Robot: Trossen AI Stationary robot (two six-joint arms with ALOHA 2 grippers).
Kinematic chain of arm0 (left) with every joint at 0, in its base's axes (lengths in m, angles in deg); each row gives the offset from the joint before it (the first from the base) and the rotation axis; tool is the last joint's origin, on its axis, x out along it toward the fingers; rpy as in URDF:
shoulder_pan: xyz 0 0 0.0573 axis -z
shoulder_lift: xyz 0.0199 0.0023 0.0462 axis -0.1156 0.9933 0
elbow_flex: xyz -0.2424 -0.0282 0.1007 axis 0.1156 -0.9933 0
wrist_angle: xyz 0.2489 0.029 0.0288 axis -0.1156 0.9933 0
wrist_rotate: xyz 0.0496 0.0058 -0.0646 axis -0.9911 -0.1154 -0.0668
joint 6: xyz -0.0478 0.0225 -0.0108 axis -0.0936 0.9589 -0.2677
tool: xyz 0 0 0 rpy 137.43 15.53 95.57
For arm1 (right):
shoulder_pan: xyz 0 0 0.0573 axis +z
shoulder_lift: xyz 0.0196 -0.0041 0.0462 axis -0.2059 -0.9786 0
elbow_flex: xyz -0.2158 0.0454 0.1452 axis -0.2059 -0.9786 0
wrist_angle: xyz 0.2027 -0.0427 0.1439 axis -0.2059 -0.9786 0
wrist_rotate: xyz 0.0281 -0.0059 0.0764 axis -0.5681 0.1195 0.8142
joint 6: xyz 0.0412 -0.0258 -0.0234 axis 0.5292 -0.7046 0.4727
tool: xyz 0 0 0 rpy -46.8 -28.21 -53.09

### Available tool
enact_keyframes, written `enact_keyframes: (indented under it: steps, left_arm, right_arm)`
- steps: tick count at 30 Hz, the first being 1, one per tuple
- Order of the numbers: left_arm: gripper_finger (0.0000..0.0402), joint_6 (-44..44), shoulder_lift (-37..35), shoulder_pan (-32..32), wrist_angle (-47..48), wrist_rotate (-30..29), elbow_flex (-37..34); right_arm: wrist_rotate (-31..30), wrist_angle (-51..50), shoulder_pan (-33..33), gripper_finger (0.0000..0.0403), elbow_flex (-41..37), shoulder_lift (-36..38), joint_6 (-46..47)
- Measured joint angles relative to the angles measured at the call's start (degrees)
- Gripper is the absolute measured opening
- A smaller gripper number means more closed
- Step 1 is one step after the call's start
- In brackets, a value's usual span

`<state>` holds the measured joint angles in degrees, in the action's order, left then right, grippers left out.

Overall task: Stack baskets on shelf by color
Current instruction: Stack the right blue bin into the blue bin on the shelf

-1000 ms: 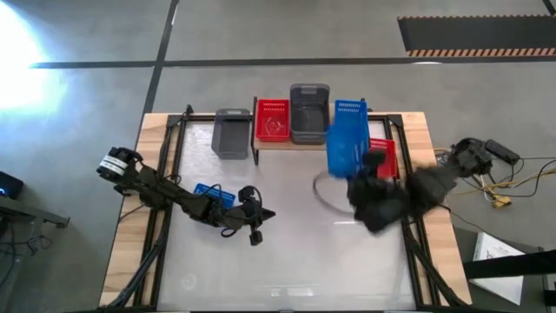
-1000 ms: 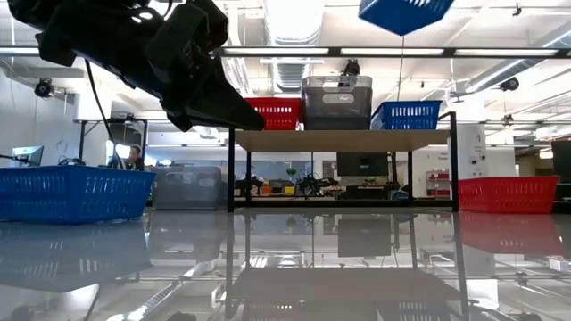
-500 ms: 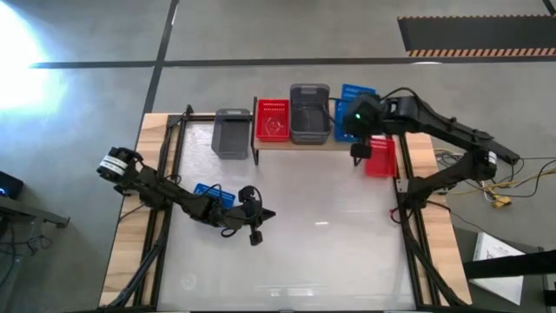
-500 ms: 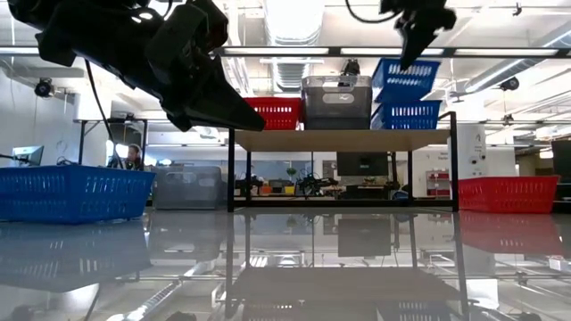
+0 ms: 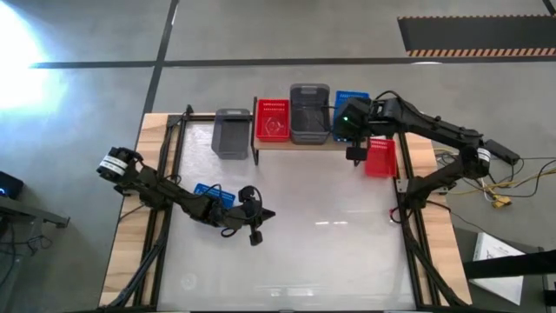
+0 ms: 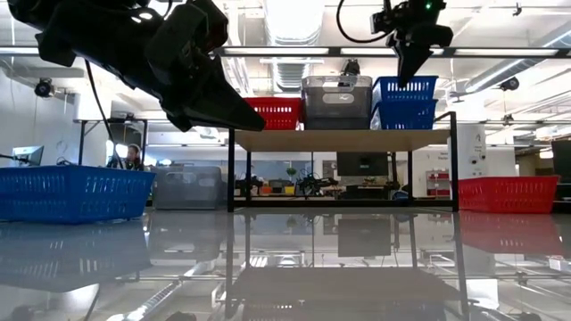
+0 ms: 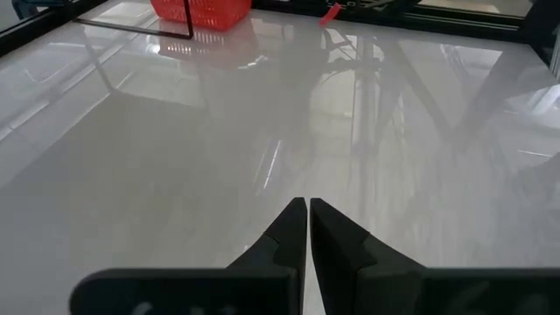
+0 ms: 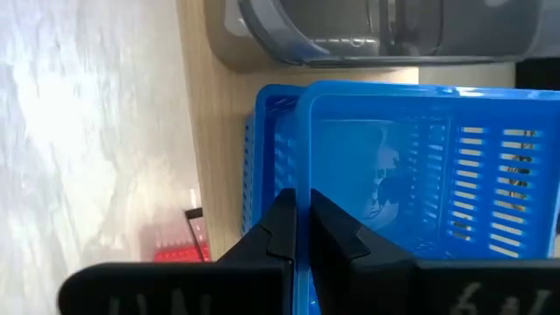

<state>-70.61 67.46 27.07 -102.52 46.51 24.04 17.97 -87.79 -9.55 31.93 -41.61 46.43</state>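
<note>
Right gripper [image 5: 354, 130] above the right end of the shelf [image 5: 280, 143], fingers [image 8: 282, 229] pinched on the near wall of the upper blue basket [image 6: 404, 87], nested on another blue basket [image 6: 406, 113]. Grey baskets [image 5: 309, 113] centre, red basket [image 5: 272, 119] left. Another red basket [image 5: 380, 157] right of the shelf legs. Broad white tabletop [image 5: 330, 252] bare below. Left gripper [image 7: 307, 219] closed, empty, lower left.
</note>
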Motion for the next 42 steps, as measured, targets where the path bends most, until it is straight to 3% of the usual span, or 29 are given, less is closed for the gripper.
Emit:
enact_keyframes:
  steps: [7, 16, 23, 35, 42]
  left_arm:
    - [0.0001, -0.06, 0.00, 0.00, -0.02, 0.18, 0.00]
    - [0.0001, -0.15, 0.00, 0.02, -0.02, 0.20, 0.02]
    - [0.0001, -0.15, 0.00, 0.02, -0.02, 0.22, 0.02]
    - [0.0001, -0.38, 0.00, 0.02, -0.03, 0.22, 0.02]
    - [0.0001, -1.42, 0.00, 0.02, -0.03, 0.22, 0.02]
  right_arm:
    - [-0.02, -0.09, 0.02, 0.0017, 0.00, 0.61, 0.72]
    - [-0.45, -0.15, 0.04, 0.0105, -0.15, 0.60, 2.46]
    - [4.43, -0.07, 0.04, 0.0132, -0.80, 0.57, 3.32]
    - [3.57, 0.14, 0.02, 0.0085, -6.57, 0.57, 0.75]
    - [-0.94, 0.27, 0.02, 0.0064, -6.62, 0.61, 0.37]
